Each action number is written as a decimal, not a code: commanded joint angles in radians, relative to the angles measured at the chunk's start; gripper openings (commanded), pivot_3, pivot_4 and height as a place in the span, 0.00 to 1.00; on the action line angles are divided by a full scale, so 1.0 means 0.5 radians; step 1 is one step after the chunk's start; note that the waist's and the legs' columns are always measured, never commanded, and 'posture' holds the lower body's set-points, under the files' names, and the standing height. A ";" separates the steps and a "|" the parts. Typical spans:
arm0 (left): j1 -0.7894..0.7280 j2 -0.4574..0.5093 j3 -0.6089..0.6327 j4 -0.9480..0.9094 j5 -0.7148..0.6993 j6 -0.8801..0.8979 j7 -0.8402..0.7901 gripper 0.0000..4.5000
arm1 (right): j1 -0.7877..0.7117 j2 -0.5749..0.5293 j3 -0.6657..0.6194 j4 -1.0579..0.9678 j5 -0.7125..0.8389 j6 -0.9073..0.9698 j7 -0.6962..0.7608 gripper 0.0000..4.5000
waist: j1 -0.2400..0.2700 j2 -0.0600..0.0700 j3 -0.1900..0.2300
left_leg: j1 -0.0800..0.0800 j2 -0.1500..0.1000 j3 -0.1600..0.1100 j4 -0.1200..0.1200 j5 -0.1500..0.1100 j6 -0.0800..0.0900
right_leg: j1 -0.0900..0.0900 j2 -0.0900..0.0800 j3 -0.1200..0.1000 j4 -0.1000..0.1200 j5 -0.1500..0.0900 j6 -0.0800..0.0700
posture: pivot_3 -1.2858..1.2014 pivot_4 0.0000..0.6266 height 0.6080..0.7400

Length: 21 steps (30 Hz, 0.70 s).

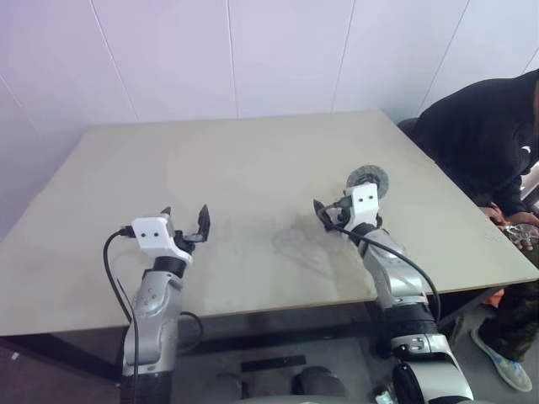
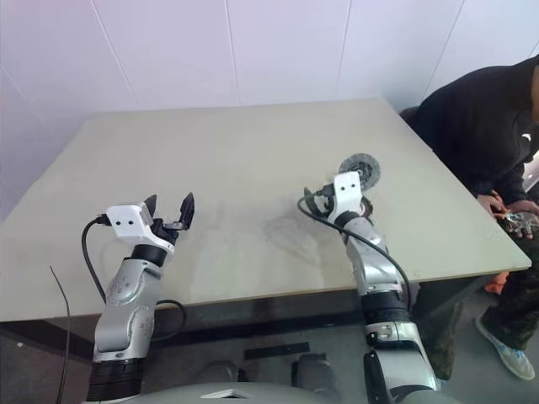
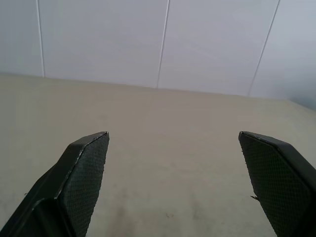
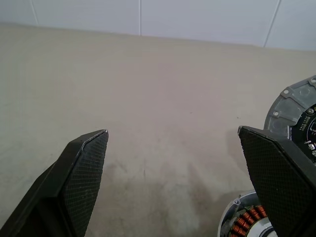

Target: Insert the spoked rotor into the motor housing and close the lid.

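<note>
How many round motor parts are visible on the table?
2. A grey disc lies just beyond the right pincer; the copper-wound motor housing sits nearer, partly behind that pincer's finger. Others may be hidden.

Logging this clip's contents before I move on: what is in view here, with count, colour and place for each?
Flat round grey lid: one, dark grey with a lighter rim, on the table's right side just beyond the right gripper.
Round motor housing with copper-coloured windings: one, silvery with copper coils, on the table beside the right gripper's finger, partly hidden.
Beige table: one, in front of a white panelled wall.
Person in black clothing: one, at the table's right edge.
Left gripper: black fingers, open, over the table's near left.
Right gripper: black fingers, open, over the table near the lid.
</note>
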 commanded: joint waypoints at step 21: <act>0.019 0.041 0.024 -0.110 0.021 -0.023 0.057 0.99 | -0.076 0.025 0.046 -0.015 -0.012 -0.061 0.011 0.99 | -0.002 0.001 0.001 | -0.001 0.000 0.000 -0.001 0.000 0.000 | -0.003 0.000 0.000 -0.001 0.000 0.000 | 0.52 0.00 1.00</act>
